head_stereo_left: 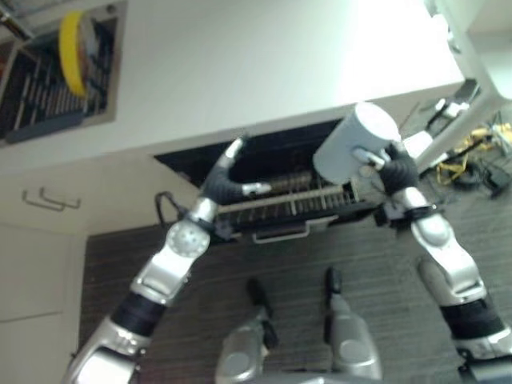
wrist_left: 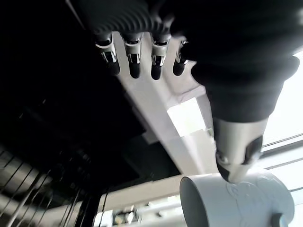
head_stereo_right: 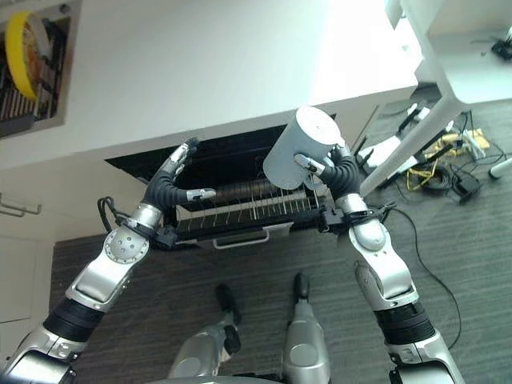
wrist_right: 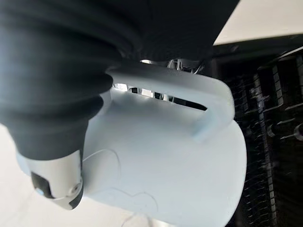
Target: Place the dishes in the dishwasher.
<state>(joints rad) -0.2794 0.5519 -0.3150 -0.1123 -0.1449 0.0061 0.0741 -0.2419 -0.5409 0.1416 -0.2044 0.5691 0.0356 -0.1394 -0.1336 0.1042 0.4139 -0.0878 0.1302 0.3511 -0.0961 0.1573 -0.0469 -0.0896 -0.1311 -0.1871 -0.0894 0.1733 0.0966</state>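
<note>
Above the pulled-out dishwasher rack (head_stereo_right: 240, 214), right hand (head_stereo_right: 340, 172) fingers curled through handle of white mug (head_stereo_right: 298, 150), mug in the air, not racked yet. Left hand (head_stereo_right: 172, 178) spread, empty, near dishwasher opening. Yellow plate (head_stereo_left: 72, 50) on worktop rack, left to load.

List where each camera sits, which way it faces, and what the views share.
Left eye view: head, looking down; both arms, dishwasher rack, yellow plate.
Right eye view: same scene, slightly offset.
Left wrist view: along the open left hand toward the dishwasher.
Right wrist view: right hand curled round the white mug.
Shared: the mug.
</note>
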